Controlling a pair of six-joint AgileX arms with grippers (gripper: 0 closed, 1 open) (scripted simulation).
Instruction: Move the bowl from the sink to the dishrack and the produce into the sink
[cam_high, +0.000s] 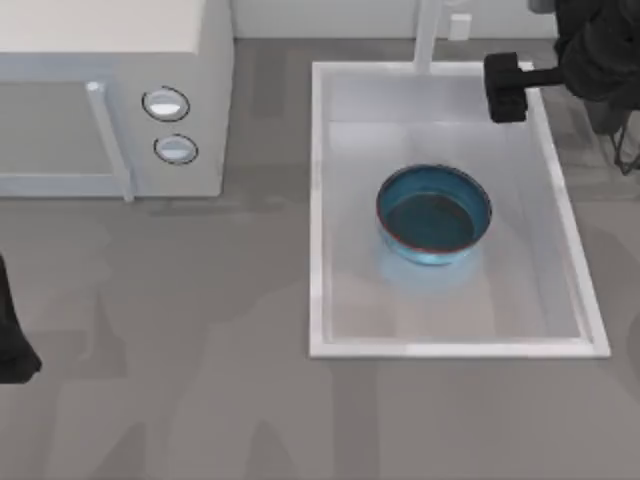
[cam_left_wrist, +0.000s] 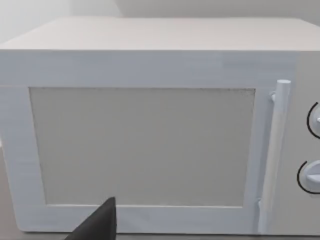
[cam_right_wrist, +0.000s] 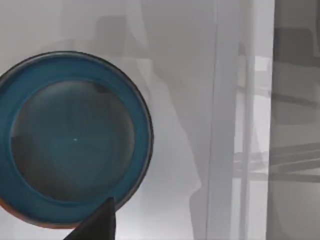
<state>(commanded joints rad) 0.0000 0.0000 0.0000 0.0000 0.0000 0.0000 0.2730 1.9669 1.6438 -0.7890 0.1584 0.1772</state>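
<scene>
The blue bowl (cam_high: 434, 215) sits upright in the middle of the white sink (cam_high: 318, 200), empty, with its dark teal inside showing. My right gripper (cam_high: 505, 92) hovers over the sink's far right corner, apart from the bowl and holding nothing. From the right wrist view the bowl (cam_right_wrist: 75, 140) lies on the pale sink floor (cam_right_wrist: 180, 125) below the gripper. My left arm (cam_high: 12, 340) is parked at the table's left edge. The produce and the dishrack are out of view.
A white microwave (cam_high: 110, 100) stands at the back left, with two knobs and a bar handle; its door (cam_left_wrist: 145, 145) is closed in the left wrist view. A white faucet (cam_high: 428, 35) rises at the sink's far side. Grey countertop (cam_high: 200, 330) lies between the microwave and the sink.
</scene>
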